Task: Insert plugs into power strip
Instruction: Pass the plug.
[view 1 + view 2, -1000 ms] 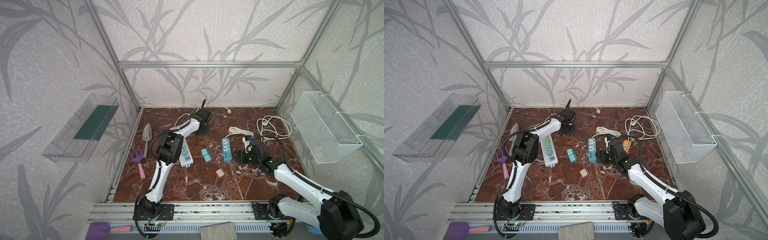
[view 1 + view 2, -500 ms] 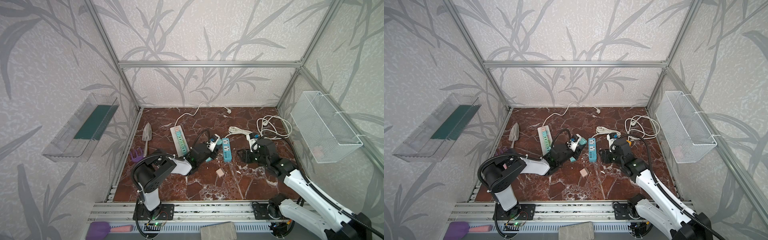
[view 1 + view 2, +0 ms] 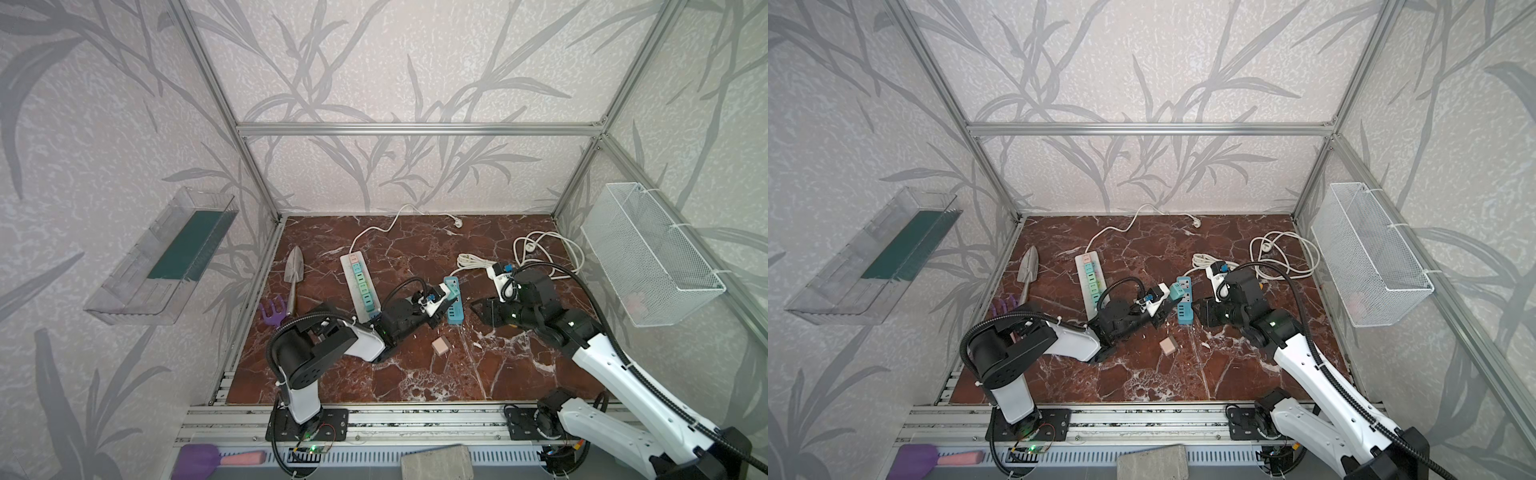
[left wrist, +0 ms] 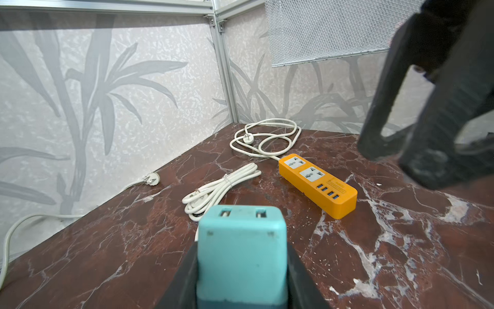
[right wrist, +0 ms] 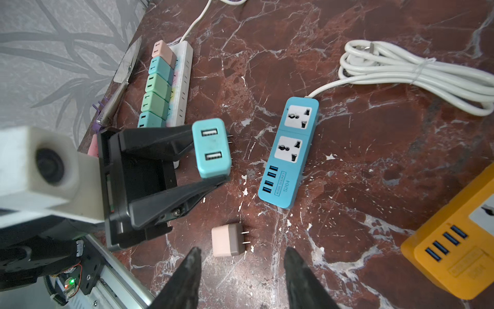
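Alignment matters most here. Left gripper (image 5: 211,157) is clamped on a teal plug (image 4: 242,254), carried just at 9 o'clock of the blue power strip (image 3: 1185,309) in a top view. The prongs point sideways at the strip (its sockets face up), so I'd judge the wrist must roll them downward, centre them over a socket, then press straight. Right gripper (image 5: 242,252) waits at the strip's 3 o'clock, jaws parted and empty. It could pin the strip. A pink plug (image 5: 227,239) lies loose near 7 o'clock.
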`<state>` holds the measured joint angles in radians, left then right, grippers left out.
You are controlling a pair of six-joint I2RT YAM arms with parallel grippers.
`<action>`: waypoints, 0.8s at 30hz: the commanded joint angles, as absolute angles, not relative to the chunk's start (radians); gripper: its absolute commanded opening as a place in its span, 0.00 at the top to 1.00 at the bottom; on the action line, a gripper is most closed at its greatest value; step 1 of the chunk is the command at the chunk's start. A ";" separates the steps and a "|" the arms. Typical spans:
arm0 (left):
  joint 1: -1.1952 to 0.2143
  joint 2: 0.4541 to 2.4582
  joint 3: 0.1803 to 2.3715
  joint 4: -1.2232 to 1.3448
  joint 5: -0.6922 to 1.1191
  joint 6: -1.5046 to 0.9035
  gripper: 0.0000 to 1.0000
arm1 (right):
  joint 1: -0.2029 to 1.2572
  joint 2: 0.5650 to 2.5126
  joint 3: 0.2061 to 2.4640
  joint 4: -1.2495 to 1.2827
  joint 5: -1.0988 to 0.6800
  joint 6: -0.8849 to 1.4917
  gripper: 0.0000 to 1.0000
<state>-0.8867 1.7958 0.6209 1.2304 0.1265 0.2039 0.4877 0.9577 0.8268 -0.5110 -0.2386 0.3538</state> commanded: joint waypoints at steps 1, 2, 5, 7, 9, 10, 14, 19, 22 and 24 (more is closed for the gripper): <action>-0.908 1.779 0.615 1.234 0.143 0.279 1.00 | 0.497 0.995 0.880 -0.475 -0.311 0.350 0.49; -0.908 1.781 0.610 1.245 0.139 0.271 1.00 | 0.499 1.011 0.890 -0.469 -0.320 0.347 0.49; -0.914 1.795 0.601 1.272 0.140 0.268 1.00 | 0.504 1.063 0.922 -0.473 -0.326 0.337 0.49; -0.918 1.801 0.596 1.289 0.144 0.253 1.00 | 0.509 1.093 0.931 -0.464 -0.339 0.336 0.49; -0.923 1.805 0.583 1.323 0.144 0.234 1.00 | 0.516 1.120 0.934 -0.454 -0.331 0.336 0.49; -0.925 1.804 0.577 1.332 0.144 0.232 1.00 | 0.523 1.128 0.936 -0.454 -0.310 0.337 0.49; -0.934 1.802 0.561 1.334 0.147 0.244 1.00 | 0.558 1.170 0.927 -0.426 -0.287 0.342 0.49; -0.940 1.802 0.549 1.345 0.140 0.249 1.00 | 0.565 1.204 0.922 -0.390 -0.283 0.354 0.50; -0.942 1.806 0.538 1.372 0.132 0.241 1.00 | 0.566 1.221 0.930 -0.394 -0.281 0.359 0.51; -0.943 1.811 0.531 1.393 0.127 0.239 1.00 | 0.566 1.234 0.930 -0.387 -0.287 0.360 0.54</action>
<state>-0.9371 1.7977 0.5461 1.3052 0.1307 0.2287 0.5613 1.2198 0.9096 -0.4118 -0.2882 0.3531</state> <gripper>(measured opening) 0.385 0.465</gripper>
